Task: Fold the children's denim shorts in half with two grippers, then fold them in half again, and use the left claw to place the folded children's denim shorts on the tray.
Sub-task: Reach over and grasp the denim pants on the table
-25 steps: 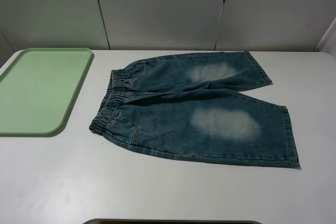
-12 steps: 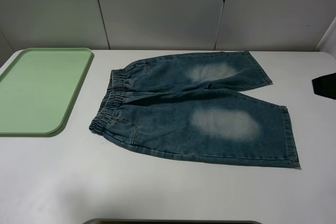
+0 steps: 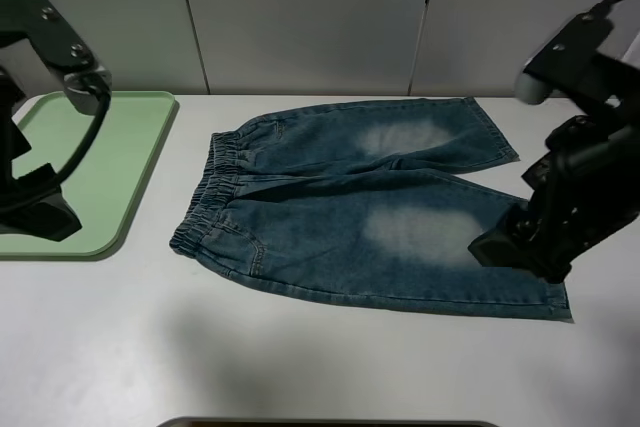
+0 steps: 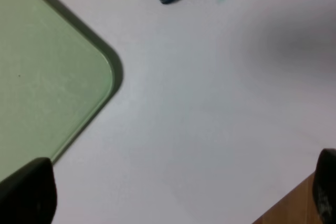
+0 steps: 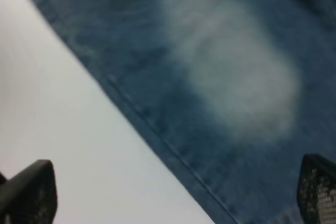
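- Both arms have come into the high view since a second ago, when only cloth, tray and bench showed; the shorts themselves have not shifted.
- Denim shorts (image 3: 370,212) lie flat and unfolded mid-bench, elastic waistband (image 3: 205,197) toward the tray, legs running right. No fold made yet.
- Material: soft washed denim, dark blue, with a pale faded patch (image 3: 430,235) on each leg. Waistband gathered and ribbed; hem (image 3: 558,297) stitched. Looks limp, likely to drape and sag when lifted.
- Right tool (image 5: 173,192) hangs over the near leg by the hem, fingertips (image 5: 315,187) spread wide, nothing between them.
- Left tool (image 4: 176,195) sits over the tray's near corner and bare bench, also spread and empty, well apart from the waistband.
- Tray (image 3: 80,167): pale green, flat, rounded corners, low rim. Left of the shorts, not touching.
- Bench (image 3: 300,357): smooth, white, matte.
- Risk: a shallow pinch may catch only the top layer, so the leg peels apart rather than folding.
- Risk: left tool has farther to go; uneven lifts would skew the fold line.
- Risk: smooth bench may let the cloth slide when dragged.
- Risk: left tool could nudge the tray rim on its way over.
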